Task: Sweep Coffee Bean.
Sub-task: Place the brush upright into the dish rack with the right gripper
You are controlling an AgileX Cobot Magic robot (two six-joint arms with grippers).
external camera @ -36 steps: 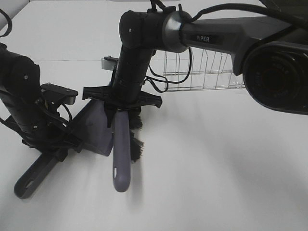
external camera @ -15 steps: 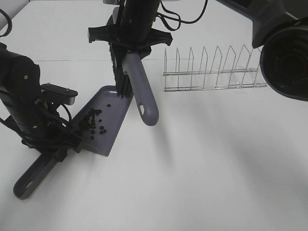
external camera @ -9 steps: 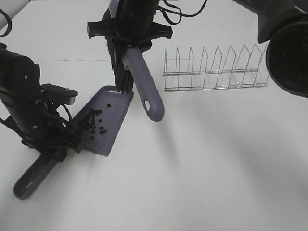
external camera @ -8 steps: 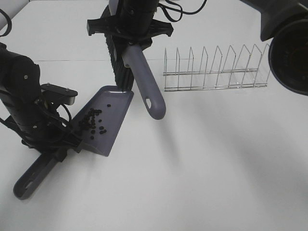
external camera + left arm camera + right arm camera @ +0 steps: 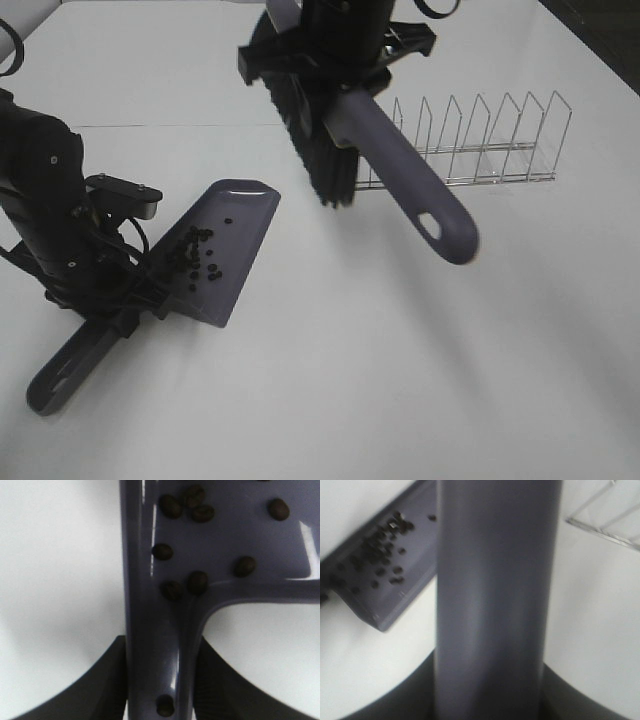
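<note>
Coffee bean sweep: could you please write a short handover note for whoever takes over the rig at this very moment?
Left gripper: shut on the dustpan handle; the pan looks to lie on the table.
Right gripper: shut on the brush handle; brush held in the air between dustpan and wire rack, bristles clear of the pan.
Coffee beans: gathered in the dustpan, toward its handle end.
Done: no loose beans show on the table in the high view.
Left: probably only setting the tools down.

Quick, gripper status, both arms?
Left gripper: closed on the handle of the grey-purple plastic dustpan.
Right gripper: closed on the grey-purple handle of the black-bristled brush.
</note>
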